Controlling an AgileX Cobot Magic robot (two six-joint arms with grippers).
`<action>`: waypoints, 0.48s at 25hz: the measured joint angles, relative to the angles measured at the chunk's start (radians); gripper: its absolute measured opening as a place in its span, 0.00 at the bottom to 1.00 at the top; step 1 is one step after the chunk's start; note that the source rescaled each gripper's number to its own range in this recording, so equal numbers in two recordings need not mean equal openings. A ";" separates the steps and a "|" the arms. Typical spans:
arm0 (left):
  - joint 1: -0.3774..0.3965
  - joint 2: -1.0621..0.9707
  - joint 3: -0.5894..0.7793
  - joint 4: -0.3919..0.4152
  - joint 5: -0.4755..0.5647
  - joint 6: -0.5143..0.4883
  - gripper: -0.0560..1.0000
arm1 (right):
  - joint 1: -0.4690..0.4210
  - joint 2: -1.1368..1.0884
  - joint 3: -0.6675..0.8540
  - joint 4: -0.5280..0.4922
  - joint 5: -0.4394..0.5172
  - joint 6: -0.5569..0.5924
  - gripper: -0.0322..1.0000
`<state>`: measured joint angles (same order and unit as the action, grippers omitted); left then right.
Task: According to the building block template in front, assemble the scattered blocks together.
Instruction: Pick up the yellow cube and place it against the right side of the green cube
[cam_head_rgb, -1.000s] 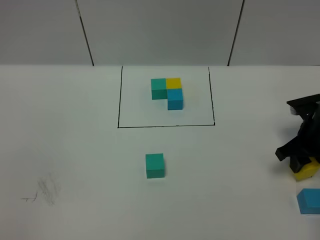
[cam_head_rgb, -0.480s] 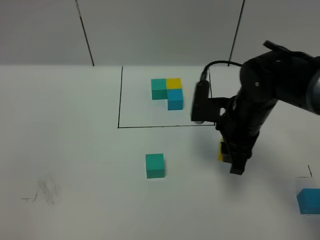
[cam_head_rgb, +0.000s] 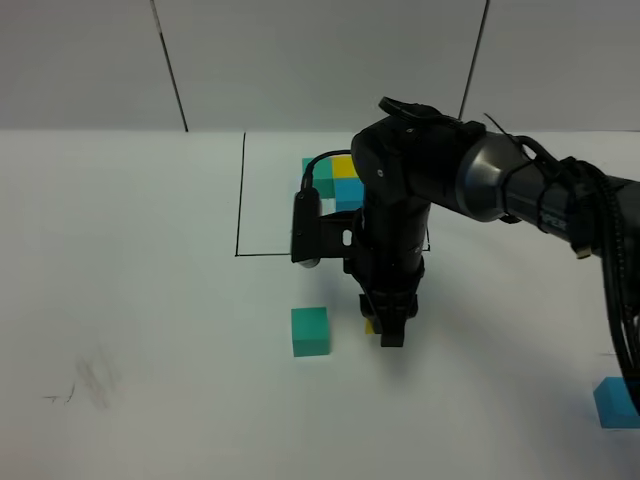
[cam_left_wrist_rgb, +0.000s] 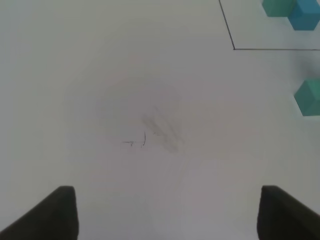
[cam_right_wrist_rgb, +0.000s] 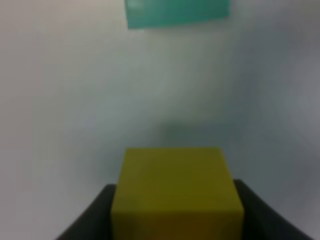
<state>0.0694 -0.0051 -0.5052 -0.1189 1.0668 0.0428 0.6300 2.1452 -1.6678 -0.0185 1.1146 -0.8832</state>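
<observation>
- Yellow cube sits pinched in the right end effector, just below the centre of the overhead frame; only a sliver of it shows past the dark fingers.
- Up close on the right wrist view, the yellow cube fills the gap of the right end effector, with a black finger pressed against each side.
- Whether the cube's underside touches the white counter I cannot tell.
- Teal cube stands alone on the counter just left of the yellow one, with a clear gap between them; the same teal cube shows ahead of the held block in the right wrist view.
- Light blue cube waits far off in the lower right corner of the overhead frame, cut by the edge.
- Template lies at upper centre inside the black rectangle, partly hidden behind the bulky right arm that reaches in from the right edge.
- Over on the left wrist view, the left end effector is spread wide, nothing between its fingers, above a grey pencil smudge.
- That view also catches the teal cube, the template and the black rectangle.
</observation>
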 joint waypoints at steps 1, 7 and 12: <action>0.000 0.000 0.000 0.000 0.000 0.000 0.61 | 0.005 0.014 -0.020 -0.001 0.000 0.000 0.05; 0.000 0.000 0.000 0.000 0.000 0.000 0.61 | 0.026 0.055 -0.080 0.006 -0.002 0.028 0.05; 0.000 0.000 0.000 0.000 0.000 0.000 0.61 | 0.037 0.071 -0.086 0.008 -0.005 0.029 0.05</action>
<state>0.0694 -0.0051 -0.5052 -0.1189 1.0668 0.0428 0.6670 2.2158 -1.7535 -0.0106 1.1099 -0.8538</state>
